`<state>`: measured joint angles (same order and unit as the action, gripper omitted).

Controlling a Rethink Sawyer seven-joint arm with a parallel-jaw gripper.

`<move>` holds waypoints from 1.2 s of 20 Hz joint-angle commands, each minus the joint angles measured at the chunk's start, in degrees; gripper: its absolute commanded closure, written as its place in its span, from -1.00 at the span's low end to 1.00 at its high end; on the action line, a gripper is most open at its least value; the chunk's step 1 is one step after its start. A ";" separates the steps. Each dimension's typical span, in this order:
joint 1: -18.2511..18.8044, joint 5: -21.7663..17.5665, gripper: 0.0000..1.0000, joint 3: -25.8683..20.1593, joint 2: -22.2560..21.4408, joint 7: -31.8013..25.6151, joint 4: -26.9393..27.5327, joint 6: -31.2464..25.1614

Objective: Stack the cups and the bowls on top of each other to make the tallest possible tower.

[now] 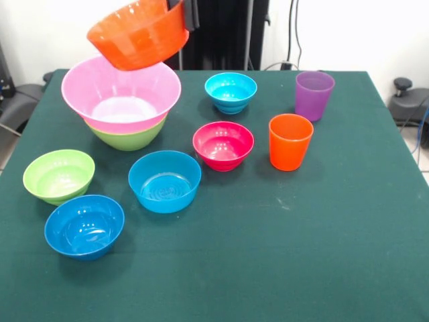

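Orange bowl (139,35) tilted, clenched in claw (184,12) at its rim, above pink bowl (121,94)

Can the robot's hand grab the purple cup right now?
Probably not yet. The hand is already holding the orange bowl, tilted above the pink bowl. The purple cup itself stands upright in the open, with nothing on top or crowding it.

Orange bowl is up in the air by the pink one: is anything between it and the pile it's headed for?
Nothing visible. The orange bowl hangs tilted at the gripper, just above the far rim of the pink bowl, whose inside holds nothing. Most other bowls stand apart, nearer the camera.
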<state>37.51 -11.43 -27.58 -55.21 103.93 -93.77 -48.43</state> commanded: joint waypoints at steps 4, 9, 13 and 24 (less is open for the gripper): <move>0.92 0.02 1.00 0.50 0.14 -2.11 -7.84 -4.41; 1.69 -0.35 1.00 0.27 1.48 -1.70 -9.19 -1.55; 2.22 -1.92 1.00 0.23 3.11 -1.42 -10.33 2.83; 3.68 -3.47 1.00 -0.16 6.17 -1.75 -12.13 8.17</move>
<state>40.78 -11.65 -27.59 -53.45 103.93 -101.25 -43.90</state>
